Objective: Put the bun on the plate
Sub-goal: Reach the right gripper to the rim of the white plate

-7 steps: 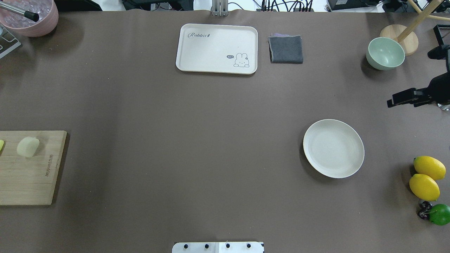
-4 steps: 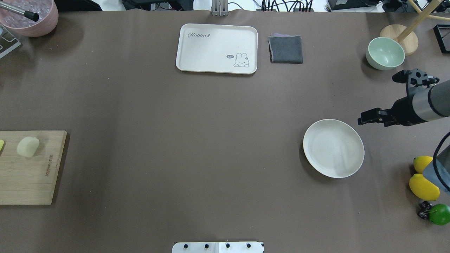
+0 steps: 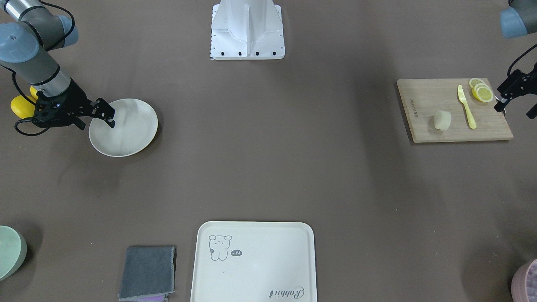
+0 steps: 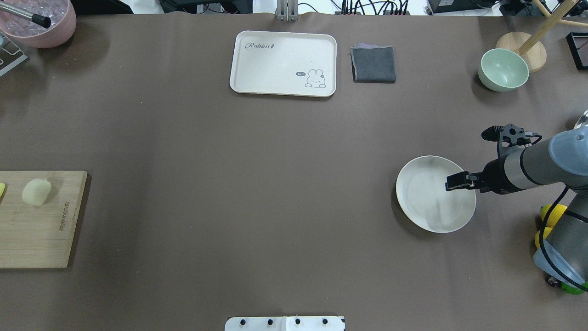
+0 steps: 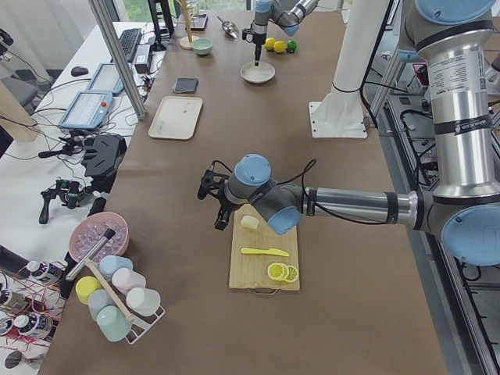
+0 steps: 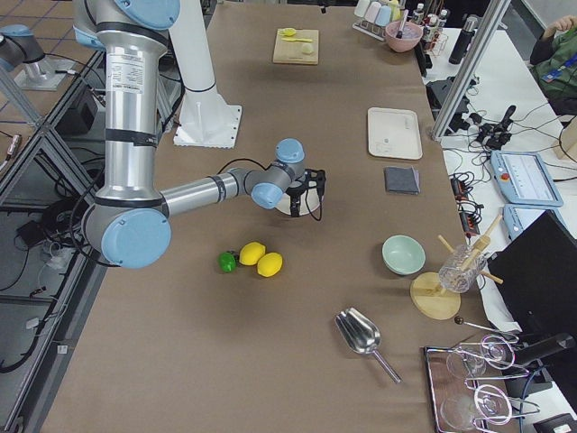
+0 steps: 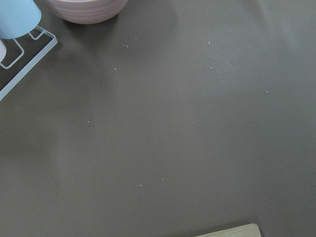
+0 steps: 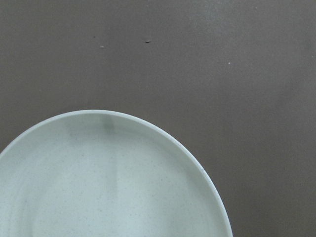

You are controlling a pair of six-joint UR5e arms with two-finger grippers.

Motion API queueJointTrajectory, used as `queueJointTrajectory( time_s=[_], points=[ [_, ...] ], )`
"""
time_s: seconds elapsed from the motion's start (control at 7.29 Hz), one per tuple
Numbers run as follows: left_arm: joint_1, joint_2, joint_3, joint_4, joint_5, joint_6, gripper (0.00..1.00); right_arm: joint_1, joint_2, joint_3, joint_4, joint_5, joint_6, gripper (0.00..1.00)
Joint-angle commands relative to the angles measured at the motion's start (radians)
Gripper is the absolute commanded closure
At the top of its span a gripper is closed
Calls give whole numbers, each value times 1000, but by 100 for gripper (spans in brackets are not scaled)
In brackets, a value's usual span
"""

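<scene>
The bun [image 4: 36, 191] [image 3: 442, 120] is a pale cream lump lying on a wooden cutting board [image 4: 43, 230] at the table's left edge. The round cream plate [image 4: 420, 202] [image 3: 130, 136] sits empty on the right side. My right gripper [image 4: 455, 181] [image 3: 110, 117] hovers over the plate's right rim, open and holding nothing. The right wrist view looks down on the plate [image 8: 98, 187]. My left gripper [image 3: 514, 110] hangs open just beyond the board's outer side, near the lemon slices [image 3: 480, 92] and apart from the bun.
A cream tray [image 4: 283, 63] and a grey cloth [image 4: 373, 64] lie at the far edge. A green bowl [image 4: 503, 70] stands far right and a pink bowl [image 4: 43, 25] far left. Lemons [image 4: 549, 216] sit under the right arm. A yellow knife [image 3: 465, 107] lies on the board.
My right arm has swung in from the table's right edge and toward the robot, and its gripper now sits over the plate's right rim. Bun and plate have not moved.
</scene>
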Motion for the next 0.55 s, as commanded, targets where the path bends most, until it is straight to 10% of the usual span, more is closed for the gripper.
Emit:
queueJointTrajectory(
  time_s=[0.0,0.41],
  points=[
    [0,-3,0,0,0,0,2,-3,-1,-19,14,4,-4,23],
    [0,-8,9,0,-1,2,2,-3,0,-54,15,2,-11,44]
  ],
)
